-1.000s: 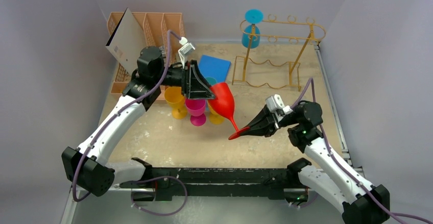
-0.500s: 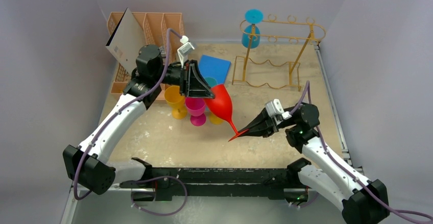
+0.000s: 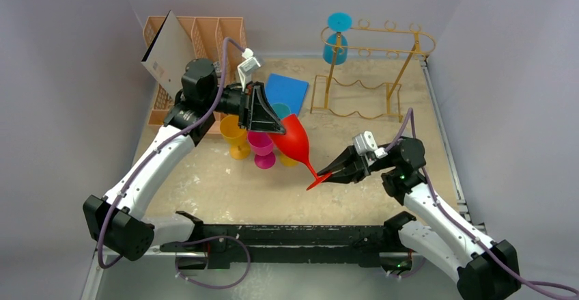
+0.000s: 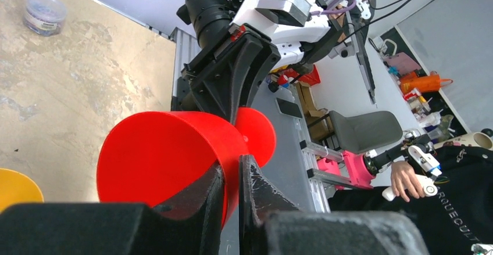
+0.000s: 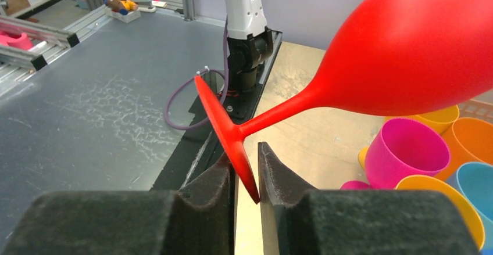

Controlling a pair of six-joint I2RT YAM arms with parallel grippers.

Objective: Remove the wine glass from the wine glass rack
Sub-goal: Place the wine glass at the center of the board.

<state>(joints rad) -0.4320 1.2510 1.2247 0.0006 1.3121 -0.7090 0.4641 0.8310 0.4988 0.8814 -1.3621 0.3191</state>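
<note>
A red wine glass [image 3: 295,139] hangs tilted in the air between my two arms, bowl up-left and foot down-right. My left gripper [image 3: 276,128] is shut on the wall of the bowl at its rim [image 4: 174,150], one finger inside and one outside. My right gripper [image 5: 247,165] stands slightly open around the round foot [image 5: 224,121]. The foot leans on the left finger, with a thin gap to the right one. The gold wire wine glass rack [image 3: 382,40] stands at the back right. A blue wine glass [image 3: 336,40] hangs upside down at the rack's left end.
Yellow [image 3: 234,136] and pink [image 3: 262,146] cups stand under the red bowl. A blue square plate [image 3: 287,89] lies behind them. A peach slotted organizer [image 3: 212,33] with a leaning board [image 3: 167,52] is at the back left.
My left gripper has closed onto the bowl's rim. My right gripper's jaws have parted a little from the foot. The glass has shifted slightly left.
</note>
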